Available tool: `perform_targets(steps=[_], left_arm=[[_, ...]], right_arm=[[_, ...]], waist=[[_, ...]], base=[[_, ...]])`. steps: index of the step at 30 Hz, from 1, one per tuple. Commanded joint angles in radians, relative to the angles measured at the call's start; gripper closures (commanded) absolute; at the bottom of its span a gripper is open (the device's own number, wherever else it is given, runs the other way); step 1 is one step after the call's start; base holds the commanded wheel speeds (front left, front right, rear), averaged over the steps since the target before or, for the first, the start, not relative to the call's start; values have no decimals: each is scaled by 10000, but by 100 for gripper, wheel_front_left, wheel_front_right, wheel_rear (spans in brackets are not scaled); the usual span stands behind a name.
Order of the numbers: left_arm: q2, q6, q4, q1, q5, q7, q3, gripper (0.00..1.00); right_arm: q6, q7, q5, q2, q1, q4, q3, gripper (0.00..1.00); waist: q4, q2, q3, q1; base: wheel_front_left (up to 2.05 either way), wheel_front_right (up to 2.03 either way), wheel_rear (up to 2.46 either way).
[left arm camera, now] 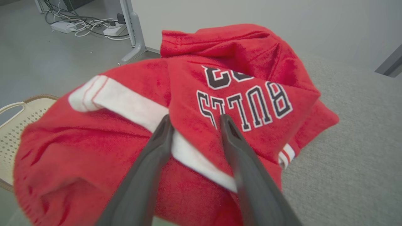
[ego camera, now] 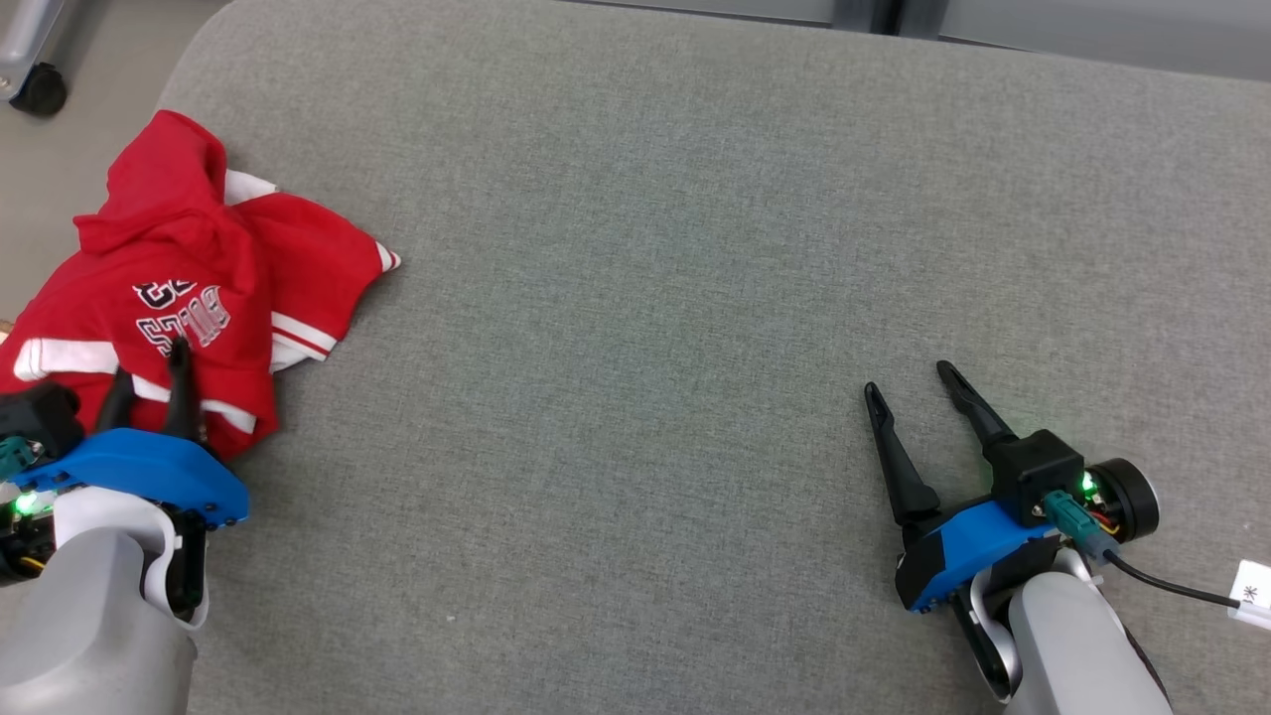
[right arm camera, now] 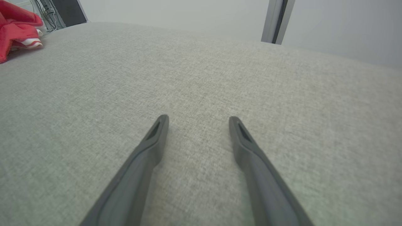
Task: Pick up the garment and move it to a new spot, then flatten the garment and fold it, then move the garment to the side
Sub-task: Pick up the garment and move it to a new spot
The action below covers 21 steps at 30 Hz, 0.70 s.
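Head view: we see the crumpled red-and-white hooded garment at the grey fabric worktop's left edge. Left wrist: left tool spread, tips on it. Right wrist: right tool spread over worktop. Pickup looks in hand; next we pinch and lift.

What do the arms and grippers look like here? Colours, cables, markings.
Both arms match: pale grey forearm, blue bracket, two long dark tapered fingers slotted near the tips. The left gripper and right gripper each carry a green light. The right also has a teal connector, a black cable to a white tag, and a round black housing.
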Motion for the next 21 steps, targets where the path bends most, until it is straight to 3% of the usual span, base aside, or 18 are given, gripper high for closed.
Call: perform_targets(steps=[1, 7, 15, 21], left_arm=[[91, -21, 252, -245, -181, -27, -234, 100], [529, -22, 65, -548, -555, -30, -496, 100], [837, -22, -2279, -723, 302, -29, -156, 100], [723, -22, -4095, -747, 753, -29, -519, 100]], right_arm=[[-7, 17, 51, -146, 169, 229, -69, 0], [-7, 17, 180, -137, 235, 229, -140, 0], [-4, 8, 613, -110, 376, 157, -28, 0], [-4, 6, 1114, -108, 682, 61, 218, 0]], waist=[[-51, -1, -32, -1], [-178, -1, -187, -1], [-454, -1, -804, -1], [-1280, -1, -1409, -1]], base=[[0, 0, 0], [0, 0, 0], [0, 0, 0], [0, 0, 0]])
